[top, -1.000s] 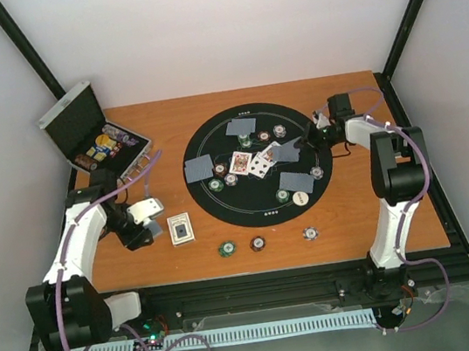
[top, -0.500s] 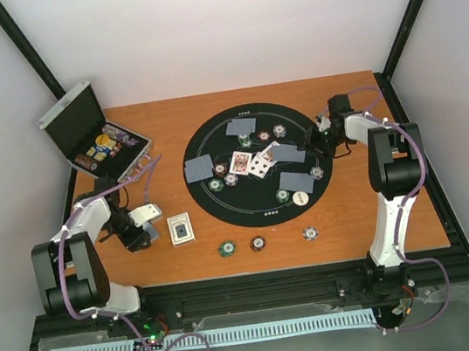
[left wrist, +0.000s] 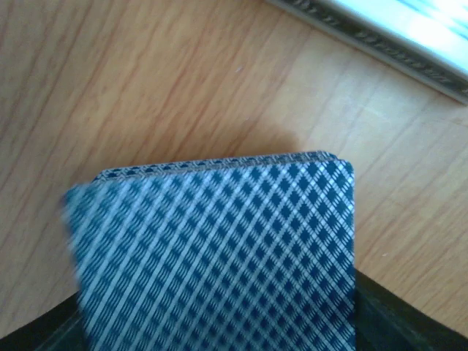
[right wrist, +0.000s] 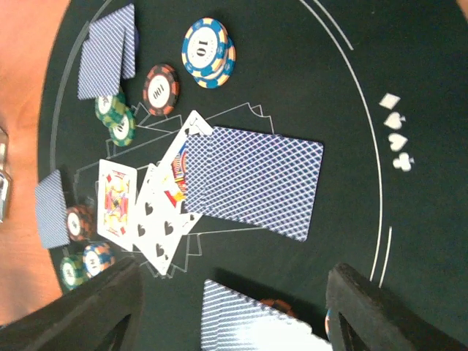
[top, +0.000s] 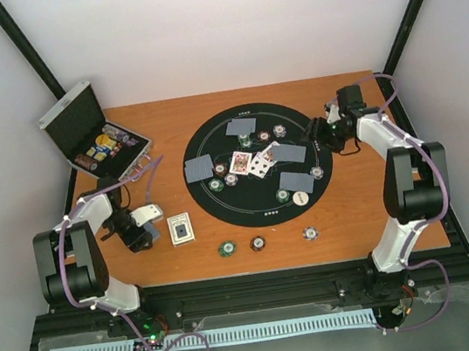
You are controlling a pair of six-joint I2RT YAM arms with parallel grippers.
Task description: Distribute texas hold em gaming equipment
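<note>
Right end effector (right wrist: 235, 296) gapes empty over mat (top: 252, 201) | your left end effector (top: 141, 234) lets go of the card deck (left wrist: 219, 248) on table (top: 362, 200) | dealt cards (right wrist: 252, 183) on mat look done | you've three chips (top: 257, 244) lying beside it, likely undistributed.

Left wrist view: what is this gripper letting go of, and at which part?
The left gripper is letting go of a stack of grey-blue diamond-backed playing cards, its fingers at the end nearest the wrist; the far end juts free over the wooden table.
</note>
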